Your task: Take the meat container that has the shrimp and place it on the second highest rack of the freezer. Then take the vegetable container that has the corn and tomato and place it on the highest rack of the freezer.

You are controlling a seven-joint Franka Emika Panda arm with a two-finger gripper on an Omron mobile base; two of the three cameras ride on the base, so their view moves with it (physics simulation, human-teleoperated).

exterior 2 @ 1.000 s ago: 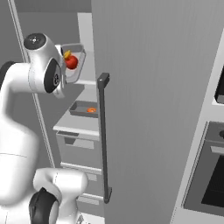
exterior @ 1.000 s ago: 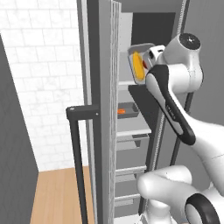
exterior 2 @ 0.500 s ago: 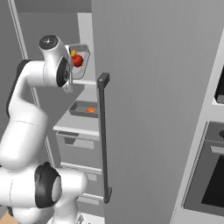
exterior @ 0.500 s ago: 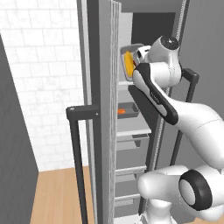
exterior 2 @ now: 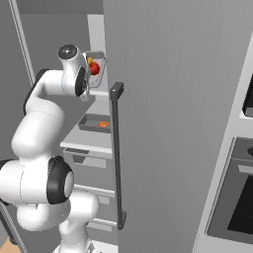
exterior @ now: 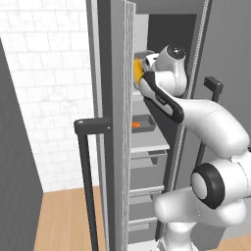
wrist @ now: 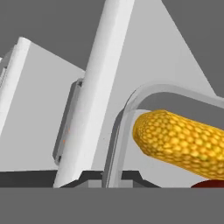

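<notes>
- The dark tray (exterior 2: 94, 122) with the shrimp (exterior 2: 103, 124) already lies on a shelf inside the freezer (exterior 2: 173, 99); this first part looks done, though which rack it is cannot be counted;
- The tool (exterior 2: 88, 79) pinches the rim of the pale tray (wrist: 131, 113), raised at the upper shelf; the corn (wrist: 181, 142) and tomato (exterior 2: 94, 68) ride in it;
- Left, by judgement: to set this tray on the highest rack and release it.

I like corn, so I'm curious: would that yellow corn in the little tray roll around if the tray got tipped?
Probably yes. The corn is a rounded cob lying loose in the tray, so a tilt could roll it. The raised rim would likely stop it. Its bumpy kernels may slow sliding a bit. It looks stiff, not floppy.
</notes>
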